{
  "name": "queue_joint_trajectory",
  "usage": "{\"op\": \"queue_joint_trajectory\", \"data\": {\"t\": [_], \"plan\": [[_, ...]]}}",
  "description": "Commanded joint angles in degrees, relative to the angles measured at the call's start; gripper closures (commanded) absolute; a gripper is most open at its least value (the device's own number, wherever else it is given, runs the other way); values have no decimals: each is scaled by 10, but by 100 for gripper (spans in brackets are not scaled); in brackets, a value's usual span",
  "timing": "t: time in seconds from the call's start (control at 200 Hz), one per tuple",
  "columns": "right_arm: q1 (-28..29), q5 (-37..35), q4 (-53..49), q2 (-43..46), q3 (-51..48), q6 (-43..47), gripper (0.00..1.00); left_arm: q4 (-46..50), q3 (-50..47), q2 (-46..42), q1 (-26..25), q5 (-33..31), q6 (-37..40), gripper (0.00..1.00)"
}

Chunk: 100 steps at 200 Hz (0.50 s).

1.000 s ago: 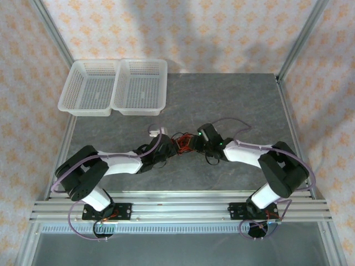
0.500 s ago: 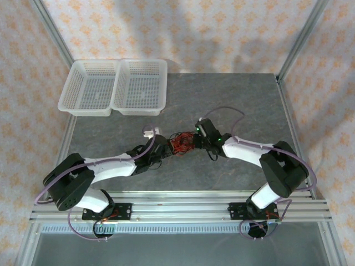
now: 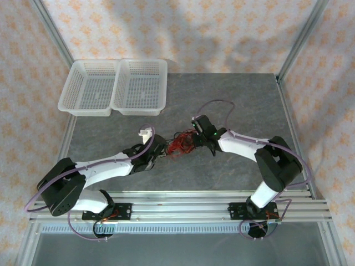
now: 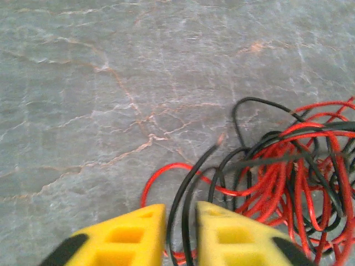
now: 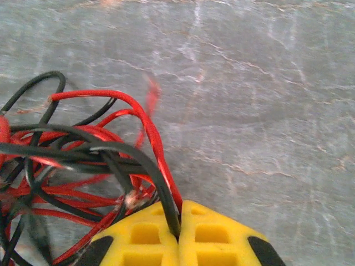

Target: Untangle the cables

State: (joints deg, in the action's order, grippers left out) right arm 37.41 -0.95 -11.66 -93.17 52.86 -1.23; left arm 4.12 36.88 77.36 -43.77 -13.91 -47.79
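From above, the cables (image 3: 180, 145) are a small knot partly covered by both claws, and single strands cannot be told apart there. The left claw (image 3: 161, 151) merges with its dark wrist, and the right claw (image 3: 194, 141) sits under its own housing. In the left wrist view the cables (image 4: 288, 172) run off the right and bottom edges. In the right wrist view the cables (image 5: 83, 155) run off the left edge, and some strands blur close to the lens.

The knot lies in the middle of the grey tabletop (image 3: 238, 100), between the two claws, its long axis running left to right in the top view. In the left wrist view one free black end points away from the claw. In the right wrist view a blurred red end does the same.

The strands are very thin, red and black, looped over one another in a loose heap, with more red than black.

The left claw (image 4: 181, 235) has its yellow fingers (image 4: 133, 241) a little apart, with two black strands running through the gap. The right claw (image 5: 178, 233) is pressed closed, pinching a black and a red strand at the seam.

Two white trays (image 3: 89, 88) stand at the far left corner, well apart from the knot
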Motion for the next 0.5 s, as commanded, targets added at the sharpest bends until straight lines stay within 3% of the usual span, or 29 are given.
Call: {"op": "queue_joint_trajectory", "data": {"t": [0.0, 0.125, 0.265, 0.375, 0.496], "plan": [[-8, -48, -29, 7, 2, -19, 97, 52, 30, -11, 2, -29, 24, 66], [-8, -38, -30, 26, -4, -89, 75, 60, 63, -2, -1, -1, 54, 49], [-13, 4, -29, 60, -15, -194, 53, 67, 107, 26, -8, 28, 89, 39], [-19, 54, 7, 98, -53, -300, 43, 53, 124, 57, -8, 47, 106, 36], [-21, 101, 81, 129, -117, -415, 41, 29, 141, 106, -8, 69, 118, 36]]}}
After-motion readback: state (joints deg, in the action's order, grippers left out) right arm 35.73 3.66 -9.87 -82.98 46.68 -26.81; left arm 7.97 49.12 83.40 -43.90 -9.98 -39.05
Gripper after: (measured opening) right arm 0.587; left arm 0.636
